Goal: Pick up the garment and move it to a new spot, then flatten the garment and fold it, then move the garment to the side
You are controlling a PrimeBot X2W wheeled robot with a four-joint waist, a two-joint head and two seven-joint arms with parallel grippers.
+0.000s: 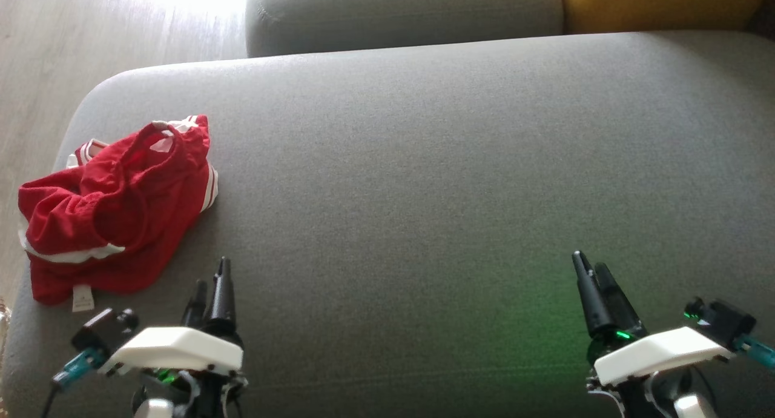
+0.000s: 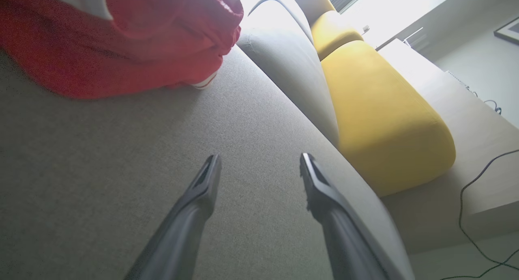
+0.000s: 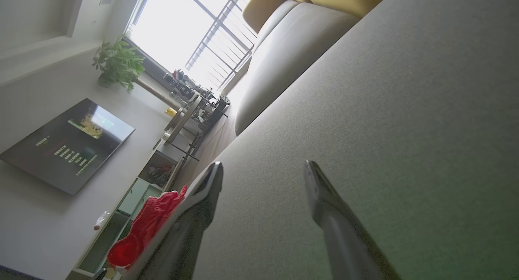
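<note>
The garment (image 1: 115, 209) is a crumpled red piece with white stripes and a white tag, heaped at the left end of the grey sofa seat (image 1: 424, 163). My left gripper (image 1: 212, 285) hovers low just right of and below the heap, apart from it, fingers open and empty. The left wrist view has the garment (image 2: 121, 40) at its top left, beyond the spread fingers (image 2: 206, 182). My right gripper (image 1: 590, 266) stands open and empty near the seat's lower right. The right wrist view catches the garment (image 3: 142, 227) far off, past one finger (image 3: 206, 190).
A grey back cushion (image 1: 399, 12) and a yellow cushion (image 1: 660, 6) line the far edge of the seat. Pale wooden floor (image 1: 42, 60) lies beyond the seat's left end. A cable (image 2: 478, 215) runs on the floor beside the sofa.
</note>
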